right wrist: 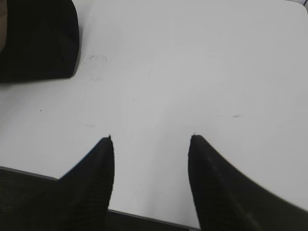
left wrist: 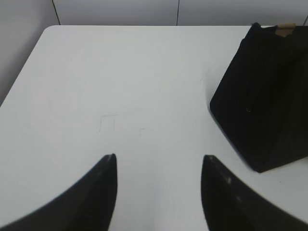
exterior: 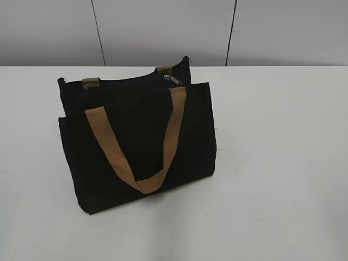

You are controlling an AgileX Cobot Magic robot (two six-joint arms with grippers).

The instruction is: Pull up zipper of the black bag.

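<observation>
Both grippers, left (left wrist: 159, 166) and right (right wrist: 150, 144), are seen spread wide and empty above the table (exterior: 283, 163), well apart from the bag (exterior: 138, 144). Its zipper (exterior: 173, 79), at 12 o'clock, is untouched; nothing is judged done.

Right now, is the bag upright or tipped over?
Upright: the black bag stands on its base on the table, front handle hanging down.

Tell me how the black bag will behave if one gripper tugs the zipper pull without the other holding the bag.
The black bag looks like soft fabric and already leans, so it would probably slide or tip rather than resist. Its zipper sits on the top edge, where a pull gets leverage. The tan handle hangs limp, a poor anchor.
</observation>
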